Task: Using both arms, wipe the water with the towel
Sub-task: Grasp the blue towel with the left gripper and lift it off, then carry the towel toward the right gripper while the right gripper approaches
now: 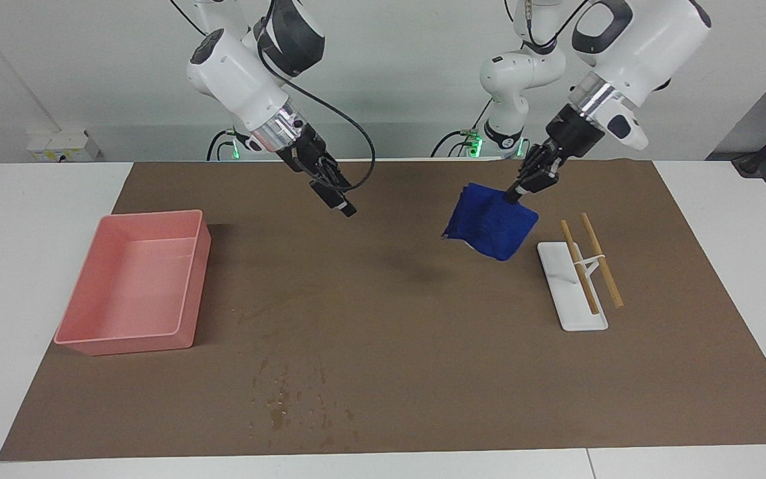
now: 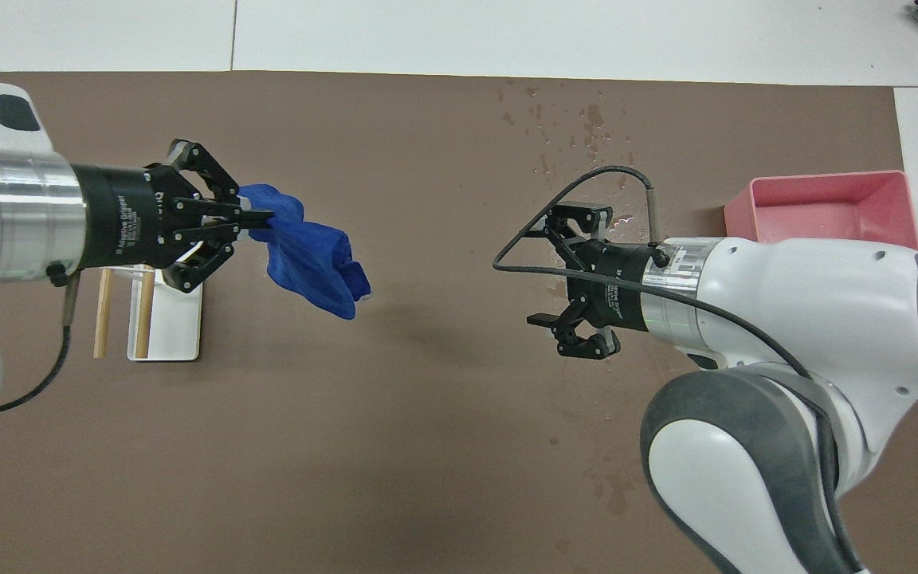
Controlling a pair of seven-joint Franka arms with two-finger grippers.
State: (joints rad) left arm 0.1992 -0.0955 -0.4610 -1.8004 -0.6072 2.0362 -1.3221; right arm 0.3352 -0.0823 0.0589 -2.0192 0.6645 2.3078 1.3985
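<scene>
Overhead: towel [image 2: 307, 255] aloft, mat [image 2: 427, 446] wet

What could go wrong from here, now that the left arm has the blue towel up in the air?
1. The left gripper pinches only one corner of the towel, so the cloth hangs bunched and might slip out, or land crumpled and wipe poorly.
2. The water is scattered widely, from near the right gripper to the mat's edge, so one pass may miss droplets.
3. The right gripper is open over the mat's middle; a mistimed handover could drop the towel.
</scene>
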